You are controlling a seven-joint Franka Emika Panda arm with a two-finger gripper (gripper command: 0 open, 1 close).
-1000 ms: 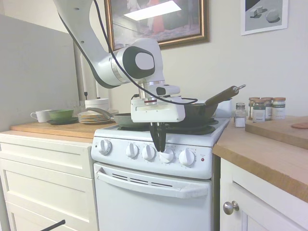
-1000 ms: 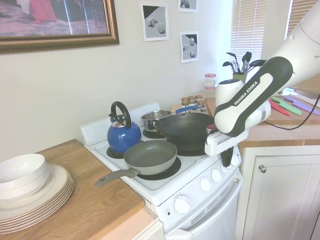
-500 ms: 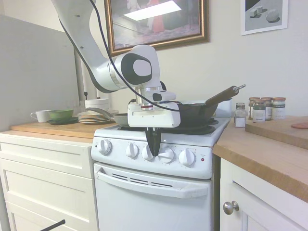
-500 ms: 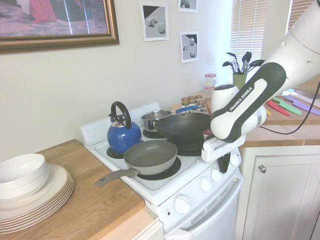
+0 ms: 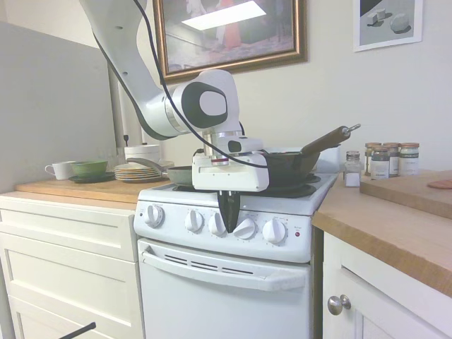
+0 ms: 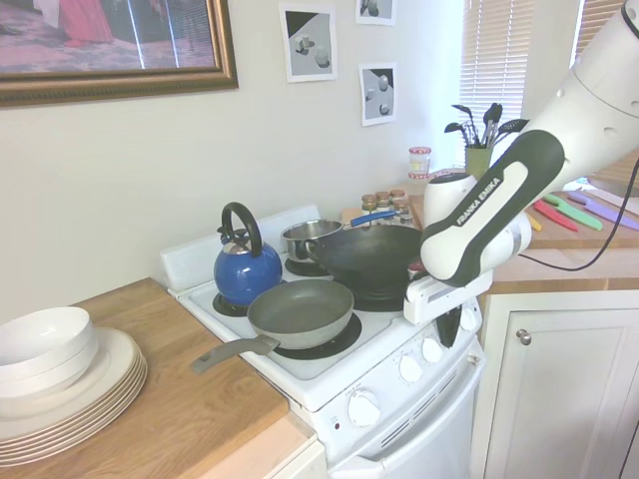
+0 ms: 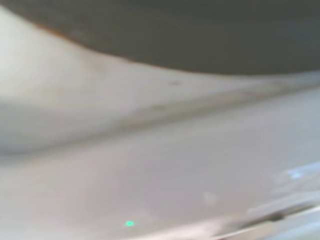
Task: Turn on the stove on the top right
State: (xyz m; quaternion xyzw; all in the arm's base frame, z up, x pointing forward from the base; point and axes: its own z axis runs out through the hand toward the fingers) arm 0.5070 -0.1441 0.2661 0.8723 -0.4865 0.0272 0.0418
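Stove [image 5: 226,282] stands between the white drawer cabinet [image 5: 67,261] and the wooden counter [image 5: 395,226]; five round knobs run along its front panel, with a small red indicator light [image 5: 297,234] at the panel's right end.

Gripper [image 5: 229,224] points straight down in front of the knob row. Its dark tips sit between the third knob [image 5: 217,224] and the fourth knob [image 5: 245,227], overlapping the third knob's right edge in the first exterior view. Jaws are drawn together into one narrow dark wedge, with nothing visible between them. Contact with a knob: cannot tell.

Second exterior view: gripper [image 6: 449,327] hangs just off the stove's front edge, fingertips at knob height.

On the burners: blue kettle [image 6: 246,267], grey frying pan [image 6: 300,311], black wok [image 6: 371,257], small steel pot [image 6: 310,238].

Wrist view: blurred, pale surface under a dark band only.
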